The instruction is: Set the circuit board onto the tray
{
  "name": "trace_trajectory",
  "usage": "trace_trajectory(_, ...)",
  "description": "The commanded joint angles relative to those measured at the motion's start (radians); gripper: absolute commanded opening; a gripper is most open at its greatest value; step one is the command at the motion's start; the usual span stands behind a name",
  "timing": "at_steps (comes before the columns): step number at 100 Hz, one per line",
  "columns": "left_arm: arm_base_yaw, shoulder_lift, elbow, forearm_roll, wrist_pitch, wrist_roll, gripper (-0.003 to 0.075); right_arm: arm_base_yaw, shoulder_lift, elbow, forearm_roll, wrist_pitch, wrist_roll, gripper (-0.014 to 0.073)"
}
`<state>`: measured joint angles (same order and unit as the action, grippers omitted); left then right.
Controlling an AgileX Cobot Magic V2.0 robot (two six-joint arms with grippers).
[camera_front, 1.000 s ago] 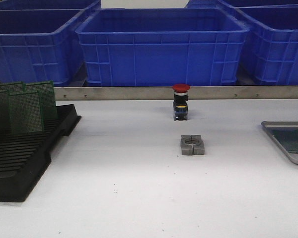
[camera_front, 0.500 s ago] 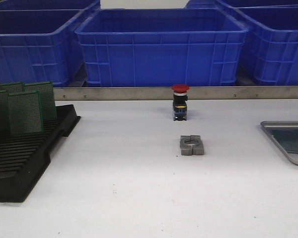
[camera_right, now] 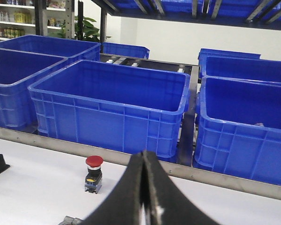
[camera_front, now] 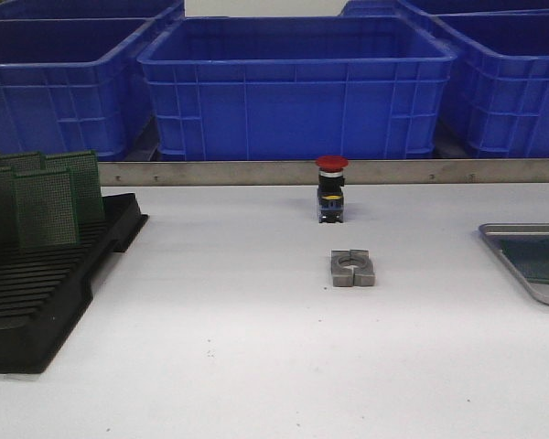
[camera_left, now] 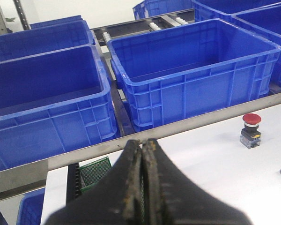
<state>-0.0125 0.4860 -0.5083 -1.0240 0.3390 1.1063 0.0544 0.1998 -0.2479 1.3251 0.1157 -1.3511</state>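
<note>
Front view: tray (camera_front: pixel 494 230) holds a green circuit board (camera_front: pixel 542 259); left gripper (camera_left: pixel 144 154) and right gripper (camera_right: pixel 144 166) fingers pressed closed, empty.

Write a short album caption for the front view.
Green circuit boards wait in a black rack; a grey tray sits far right.

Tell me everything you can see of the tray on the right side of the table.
The tray is shallow, flat grey metal with a raised rim and a rounded corner. It lies flat on the white table at the front view's right edge, which cuts it off. Something dark green lies inside it. Neither arm shows near it.
</note>
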Motion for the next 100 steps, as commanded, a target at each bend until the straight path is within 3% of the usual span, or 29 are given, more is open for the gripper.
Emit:
trace_trajectory(1, 0.003, -0.050, 0.017, -0.038, -0.062, -0.001, -0.0020, 0.002, -0.054, 0.011, 0.018, 0.001, -0.011, -0.0060)
trace_trajectory(35, 0.003, -0.228, 0.139, -0.038, -0.064, -0.001, -0.0020, 0.002, -0.157, 0.066, 0.020, 0.013, -0.011, -0.0060)
trace_trajectory(100, 0.001, -0.232, 0.141, -0.038, -0.058, -0.001, -0.0020, 0.002, -0.157, 0.066, 0.020, 0.015, -0.011, -0.0060)
